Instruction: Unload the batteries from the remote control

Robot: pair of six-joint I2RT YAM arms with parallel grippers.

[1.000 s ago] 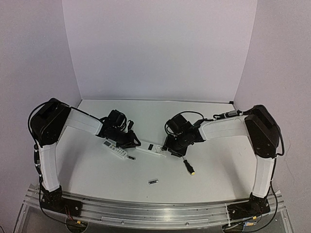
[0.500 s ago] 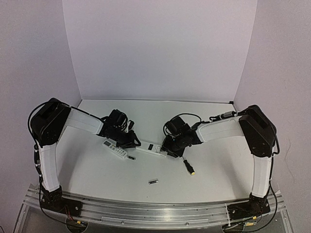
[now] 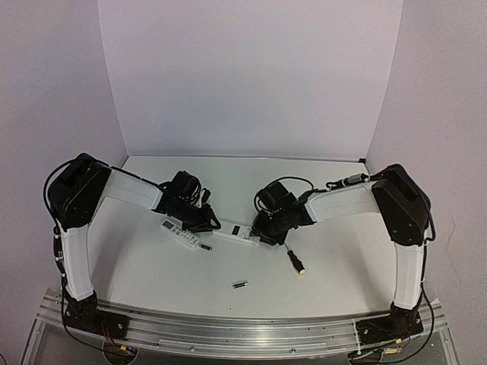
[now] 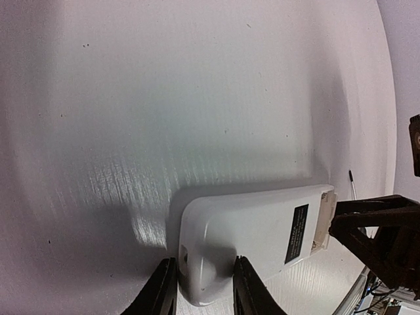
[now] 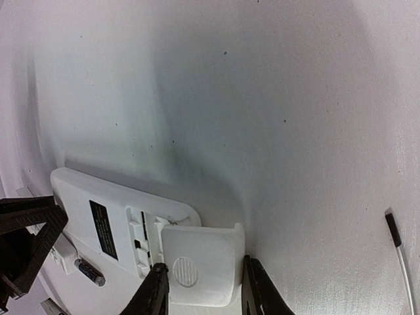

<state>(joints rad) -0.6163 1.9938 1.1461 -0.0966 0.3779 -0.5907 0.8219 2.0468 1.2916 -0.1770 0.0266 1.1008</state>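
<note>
The white remote control (image 3: 236, 233) lies back up between both arms, its black label (image 4: 296, 233) showing. My left gripper (image 4: 203, 262) is shut on its rounded end (image 3: 204, 222). At the other end my right gripper (image 5: 204, 264) has its fingers against both side edges of the small white cover (image 5: 203, 246), which sits skewed over the open compartment (image 5: 139, 239). One of the batteries (image 3: 206, 247) lies on the table beside the remote, also seen as a dark cylinder (image 5: 88, 271). Another battery (image 3: 240, 284) lies nearer the front edge.
A second white remote (image 3: 180, 233), buttons up, lies just left of the held one. A black-and-yellow-handled screwdriver (image 3: 295, 261) rests right of the right gripper (image 3: 262, 234); its thin shaft (image 5: 396, 244) shows at the right wrist view's edge.
My right gripper has slid a little to the left and its jaws have closed in on the cover. The left gripper and the remote have stayed put.
</note>
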